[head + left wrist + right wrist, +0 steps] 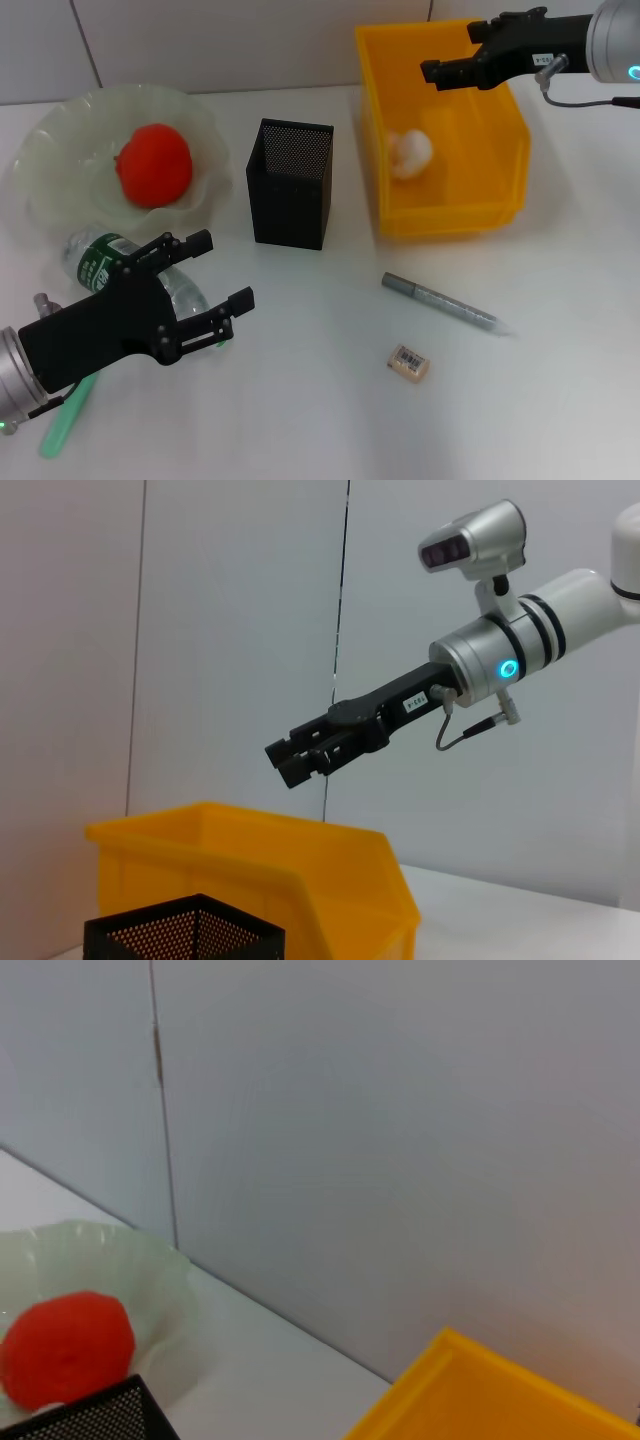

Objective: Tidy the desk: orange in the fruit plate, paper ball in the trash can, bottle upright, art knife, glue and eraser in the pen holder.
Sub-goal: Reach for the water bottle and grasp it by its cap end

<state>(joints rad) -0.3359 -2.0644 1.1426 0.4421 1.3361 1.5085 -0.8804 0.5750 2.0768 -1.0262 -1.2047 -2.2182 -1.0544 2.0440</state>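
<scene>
My left tool (205, 283) hangs open over the bottle (135, 272) lying on the surface beside the fruit plate (60, 130). It looks light, slick and squashy, so I'd grip mid-body at the label. My right tool (432, 70) looks open, empty, above the trash can (500, 130).

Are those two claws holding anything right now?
No. The left gripper is open above the lying bottle; the right gripper hangs open and empty over the trash can.

The left gripper (205, 280) covers most of the lying bottle (105, 258); a green stick (65, 420), perhaps glue, is half hidden under the arm.
</scene>
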